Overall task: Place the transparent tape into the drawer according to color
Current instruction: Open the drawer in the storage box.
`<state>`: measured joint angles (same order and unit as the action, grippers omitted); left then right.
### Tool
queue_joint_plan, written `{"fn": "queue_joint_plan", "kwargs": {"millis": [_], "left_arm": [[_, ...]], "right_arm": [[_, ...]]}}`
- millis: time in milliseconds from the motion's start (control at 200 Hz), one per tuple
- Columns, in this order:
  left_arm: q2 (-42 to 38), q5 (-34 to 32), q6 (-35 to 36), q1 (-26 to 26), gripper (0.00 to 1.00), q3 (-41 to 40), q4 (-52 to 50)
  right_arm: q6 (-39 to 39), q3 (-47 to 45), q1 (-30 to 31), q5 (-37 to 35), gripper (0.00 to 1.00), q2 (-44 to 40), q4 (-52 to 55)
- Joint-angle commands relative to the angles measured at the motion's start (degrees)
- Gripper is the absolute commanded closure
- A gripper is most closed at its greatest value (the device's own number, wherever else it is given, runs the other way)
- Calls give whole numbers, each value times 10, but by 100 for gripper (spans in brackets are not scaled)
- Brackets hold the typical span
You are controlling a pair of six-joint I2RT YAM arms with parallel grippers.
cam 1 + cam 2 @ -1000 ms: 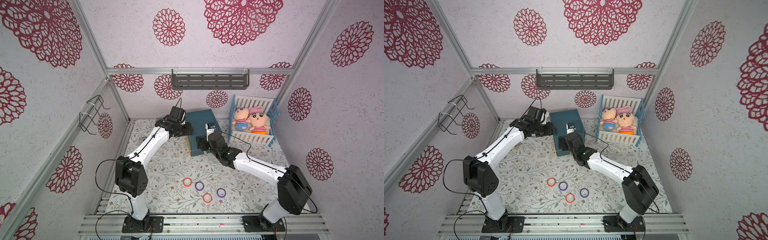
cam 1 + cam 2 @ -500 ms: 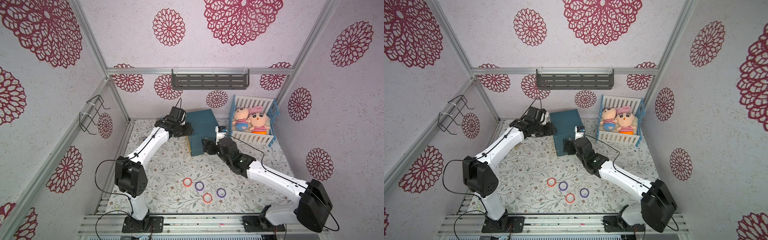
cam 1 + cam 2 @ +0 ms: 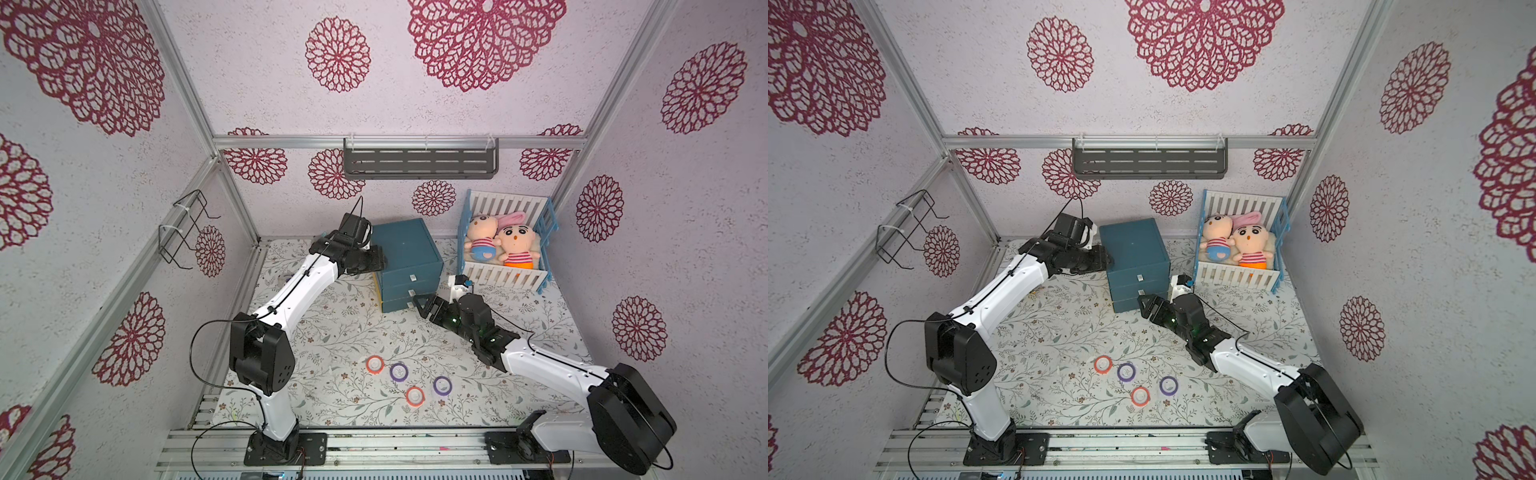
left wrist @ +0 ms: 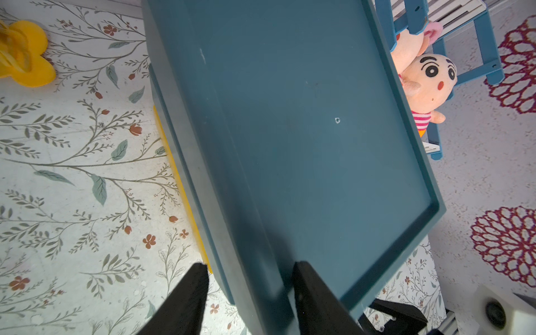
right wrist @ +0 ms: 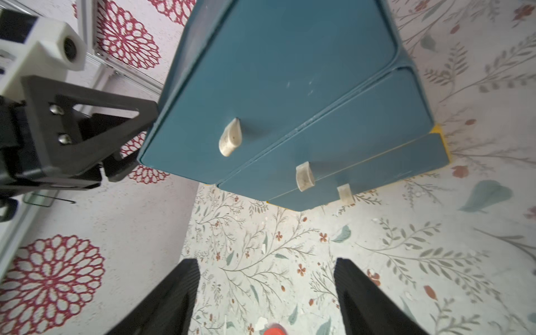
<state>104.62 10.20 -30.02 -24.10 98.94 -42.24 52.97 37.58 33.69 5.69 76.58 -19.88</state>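
Transparent tape rings with coloured cores lie near the front of the floral mat (image 3: 332,328), two red-orange rings (image 3: 375,365) (image 3: 414,395) and two purple rings (image 3: 398,372) (image 3: 442,385).
The left gripper (image 4: 249,265) straddles the top edge of the blue three-drawer plastic cabinet (image 3: 405,249), likely steadying it; whether its parted jaws press cannot be told. The right gripper (image 5: 265,264) faces the drawer fronts, jaws wide apart and empty, probably for a pale handle (image 5: 230,137).
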Motion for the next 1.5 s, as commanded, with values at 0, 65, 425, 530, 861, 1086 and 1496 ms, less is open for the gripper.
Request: {"fn": "queue_joint_plan", "kwargs": {"millis": [0,65,425,530,861,1086,1496], "left_arm": [[-13,3,8,3,46,2,-16],[-13,4,9,3,46,2,-17],[-11,5,14,4,45,2,-17],[-12,6,15,5,45,0,-16],[-14,10,18,9,45,-3,-17],[-18,11,19,11,45,-7,-17],[-19,15,20,13,45,-8,-16]], "right_arm": [[60,-3,-12,49,23,24,-103],[70,-2,-14,52,24,42,-121],[122,-7,-32,62,35,121,-214],[134,-7,-36,65,37,143,-237],[151,14,-41,70,44,200,-271],[150,33,-43,67,47,226,-278],[159,56,-51,67,58,255,-291]]}}
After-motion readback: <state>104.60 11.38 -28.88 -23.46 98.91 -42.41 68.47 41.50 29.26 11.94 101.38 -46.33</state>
